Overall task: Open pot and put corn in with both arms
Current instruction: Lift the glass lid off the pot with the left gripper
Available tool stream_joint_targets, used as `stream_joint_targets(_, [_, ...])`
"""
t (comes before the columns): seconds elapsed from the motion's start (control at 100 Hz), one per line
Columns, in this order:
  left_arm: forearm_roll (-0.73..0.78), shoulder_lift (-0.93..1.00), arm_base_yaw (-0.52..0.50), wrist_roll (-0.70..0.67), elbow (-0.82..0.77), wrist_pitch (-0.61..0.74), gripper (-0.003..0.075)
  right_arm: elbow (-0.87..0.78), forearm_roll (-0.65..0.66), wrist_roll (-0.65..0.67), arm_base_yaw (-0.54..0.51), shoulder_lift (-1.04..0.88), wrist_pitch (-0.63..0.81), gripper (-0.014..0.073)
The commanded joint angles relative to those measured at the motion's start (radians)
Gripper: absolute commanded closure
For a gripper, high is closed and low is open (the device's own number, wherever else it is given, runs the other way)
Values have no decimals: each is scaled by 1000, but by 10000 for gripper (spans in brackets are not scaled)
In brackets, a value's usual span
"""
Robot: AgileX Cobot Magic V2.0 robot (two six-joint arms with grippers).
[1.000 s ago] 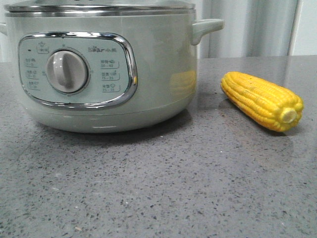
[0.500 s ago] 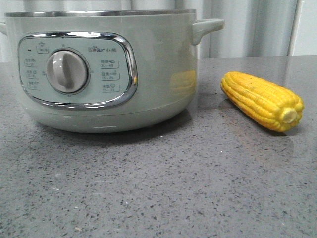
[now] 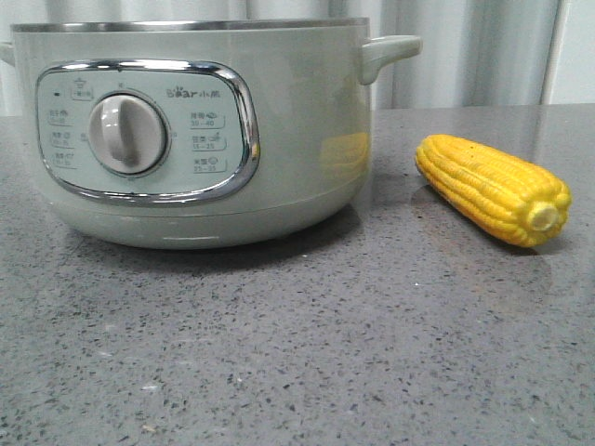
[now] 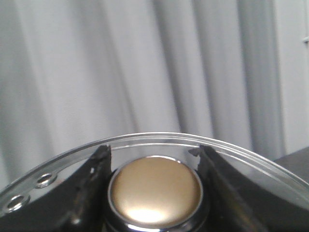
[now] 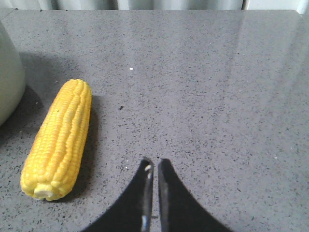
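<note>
Grey speckled stone countertop (image 3: 307, 353) is stretching across the scene, with pale pleated curtains (image 3: 465, 51) hanging behind it. On it the pot (image 3: 195, 130) is sitting at the left of the front view, its steel rim bare and no lid on it, its dial panel facing the camera. The corn (image 3: 493, 189) is lying on the counter to the right of the pot, near it but not touching, its pale stub end pointing toward the camera. The left gripper (image 4: 153, 191) is gripping the bronze knob (image 4: 154, 190) of a glass lid (image 4: 145, 141), one finger pressing on each side, with the lid raised in front of the curtains. The right gripper (image 5: 153, 170) is hovering above bare counter beside the corn, its fingers almost together and holding nothing.
</note>
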State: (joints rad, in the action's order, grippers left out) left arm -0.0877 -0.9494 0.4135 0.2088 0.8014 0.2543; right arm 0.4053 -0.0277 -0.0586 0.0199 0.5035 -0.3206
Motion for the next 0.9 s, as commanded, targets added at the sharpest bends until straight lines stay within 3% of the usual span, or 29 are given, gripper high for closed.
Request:
stream_joint_targets(0.0, [-10,104,-76,5,-29,110,741,26,-1,-5,1,12,82,650])
stream_joint_targets(0.12, [-29,218,-186,5,-138,62,741,26,-1,-5,1,12,84,650])
stream_joint_targets(0.27, [-71,304,-248,5,-264,40,741,26,-1,-5,1,12,84,650])
stream_joint_targets(0.45, [-168,322,-255,5,-393,78,741,26,-1,-5,1,12,84,650])
stream_joint_targets(0.64, [-185,283,-255,5,-512,237,741,26,-1,-5,1,12,84,650])
stream_joint_targets(0.89, [-185,143,-255,5,-542,286,741,26,-1,-5,1,12,84,650])
